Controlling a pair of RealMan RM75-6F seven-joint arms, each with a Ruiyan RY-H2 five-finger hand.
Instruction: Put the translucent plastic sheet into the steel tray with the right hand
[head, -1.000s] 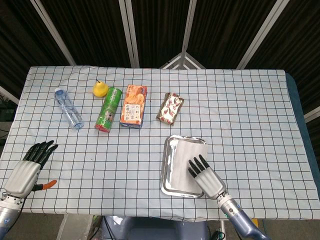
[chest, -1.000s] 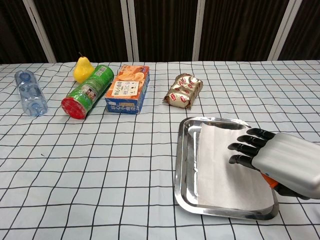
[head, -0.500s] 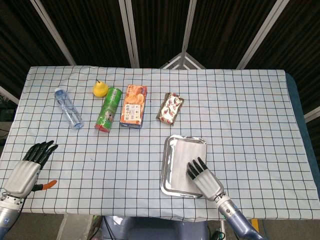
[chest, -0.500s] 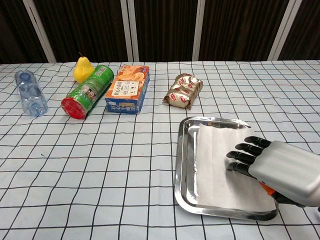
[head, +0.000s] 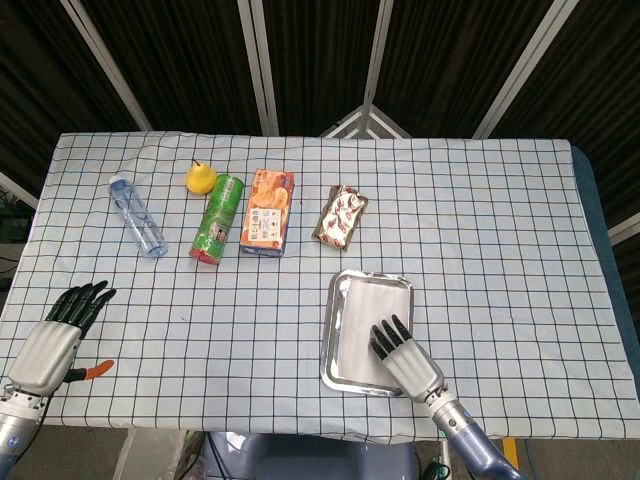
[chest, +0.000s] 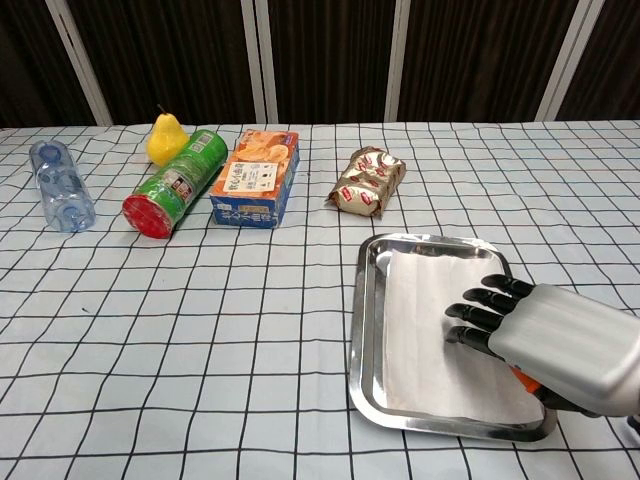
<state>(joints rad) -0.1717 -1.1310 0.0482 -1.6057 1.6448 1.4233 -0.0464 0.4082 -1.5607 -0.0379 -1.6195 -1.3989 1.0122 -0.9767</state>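
Under the right hand (chest: 545, 340), its dark fingers (chest: 480, 312) lie spread and flat, gripping nothing, tips toward 11 o'clock over the translucent plastic sheet (chest: 420, 330). That sheet lies inside the steel tray (head: 336, 335), long axis running 12 to 6. Off at 9 o'clock above the desk (head: 480, 230), the left hand (head: 55, 335) hovers with fingers apart, far from the tray.
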